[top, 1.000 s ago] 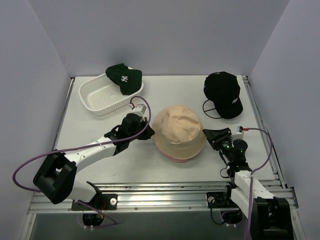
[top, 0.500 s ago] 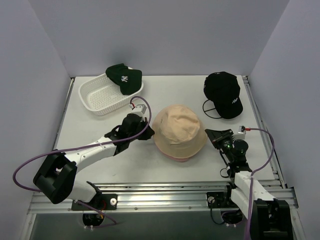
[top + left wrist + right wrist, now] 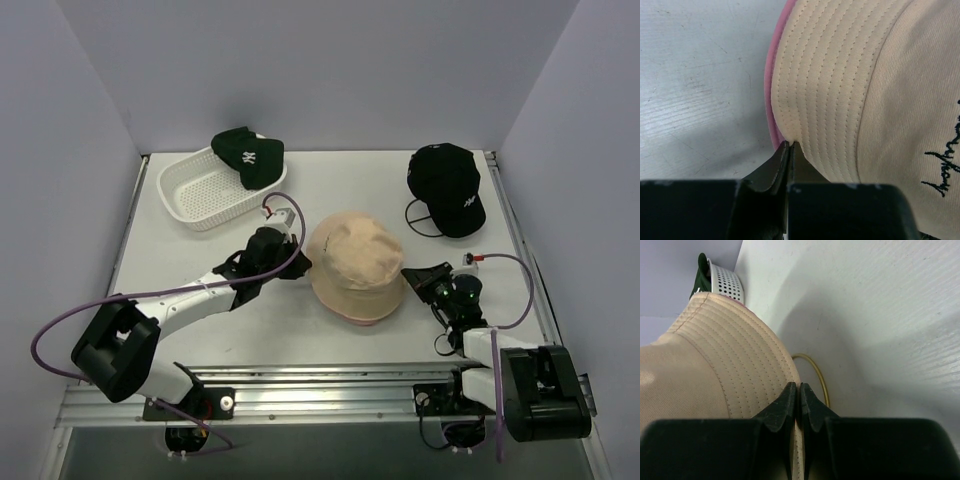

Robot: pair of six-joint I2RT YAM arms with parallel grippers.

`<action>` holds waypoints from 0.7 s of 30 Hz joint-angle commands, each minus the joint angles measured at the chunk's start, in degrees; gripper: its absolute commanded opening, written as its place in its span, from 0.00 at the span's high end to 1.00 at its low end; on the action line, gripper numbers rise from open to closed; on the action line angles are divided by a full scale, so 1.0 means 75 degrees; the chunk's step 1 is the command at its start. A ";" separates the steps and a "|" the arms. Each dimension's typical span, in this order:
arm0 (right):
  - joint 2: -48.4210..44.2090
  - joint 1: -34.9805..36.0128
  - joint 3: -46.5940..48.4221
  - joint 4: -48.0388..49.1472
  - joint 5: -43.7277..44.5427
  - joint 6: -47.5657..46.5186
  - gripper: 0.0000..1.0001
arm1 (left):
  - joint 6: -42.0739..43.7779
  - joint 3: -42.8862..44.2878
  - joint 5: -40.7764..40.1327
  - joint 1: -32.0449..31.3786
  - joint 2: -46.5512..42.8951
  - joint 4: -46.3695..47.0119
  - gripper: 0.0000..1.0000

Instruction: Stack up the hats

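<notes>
Newly clamped at its right brim by the right jaws, already pinched opposite by the left jaws: tan hat [image 3: 355, 260] atop pink hat [image 3: 771, 82], being pulled down over it.

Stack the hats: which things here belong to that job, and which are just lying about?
Job:
- tan bucket hat, brim pinched by left gripper and right gripper
- pink bucket hat, beneath it
- black cap
- dark green cap, lying over the edge of the white mesh basket

Lying about:
- white mesh basket
</notes>
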 commanded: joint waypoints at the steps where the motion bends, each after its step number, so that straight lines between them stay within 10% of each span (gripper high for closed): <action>1: 0.0465 0.0093 -0.0157 0.0111 0.0572 -0.0489 1.00 | -0.0035 -0.0090 -0.0058 -0.0024 0.0165 0.0223 0.98; 21: 0.0642 0.0785 0.0489 -0.1166 0.1955 -0.0583 1.00 | -0.0188 -0.0196 -0.0726 -0.0035 0.0400 -0.0210 0.98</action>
